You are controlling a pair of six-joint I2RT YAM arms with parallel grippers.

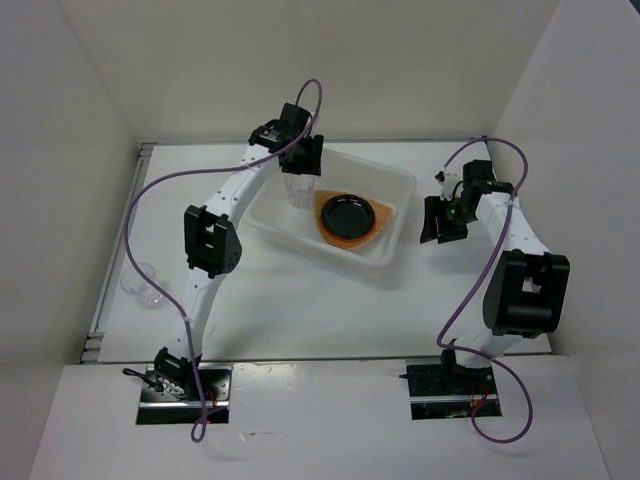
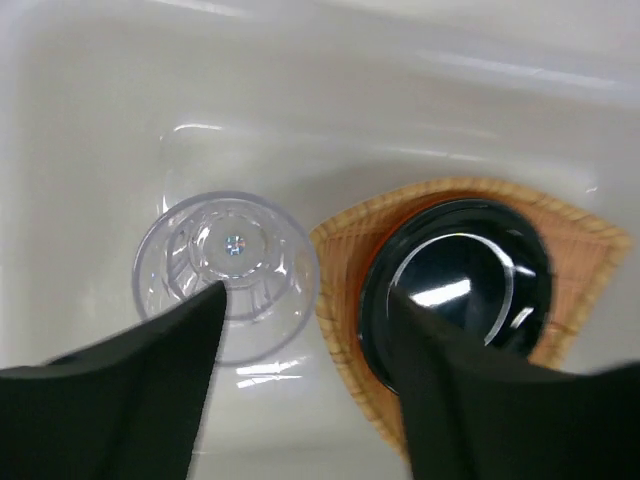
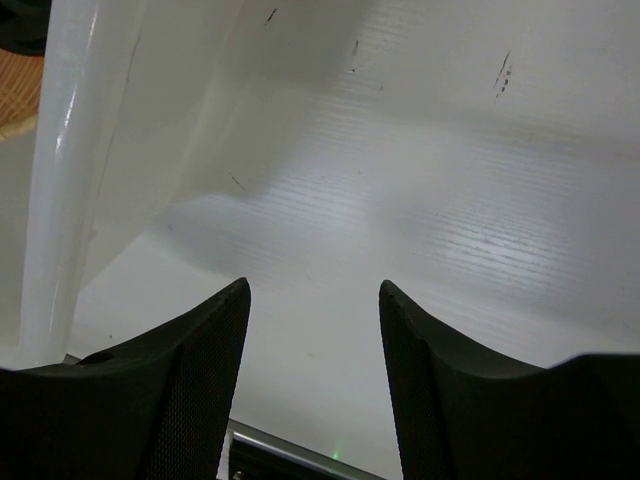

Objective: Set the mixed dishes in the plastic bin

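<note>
Showing one cup (image 1: 140, 283) standing on the surface (image 1: 300, 300) at the near left, well apart from the bin (image 1: 300, 238). Holding the right pincer (image 3: 312, 290) wide and empty just beside the bin's right wall. Carrying, inside the bin, a basket (image 2: 590, 250) with an orange plate (image 2: 371, 270) and a black plate (image 2: 460, 285) stacked on it. Hovering the left pincer (image 2: 305, 295) wide and empty farther back, above a second cup (image 2: 225, 270) upright on the bin floor just beside the basket.

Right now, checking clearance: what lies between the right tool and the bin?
Only bare table, between right tool and bin; the top view shows it.
</note>
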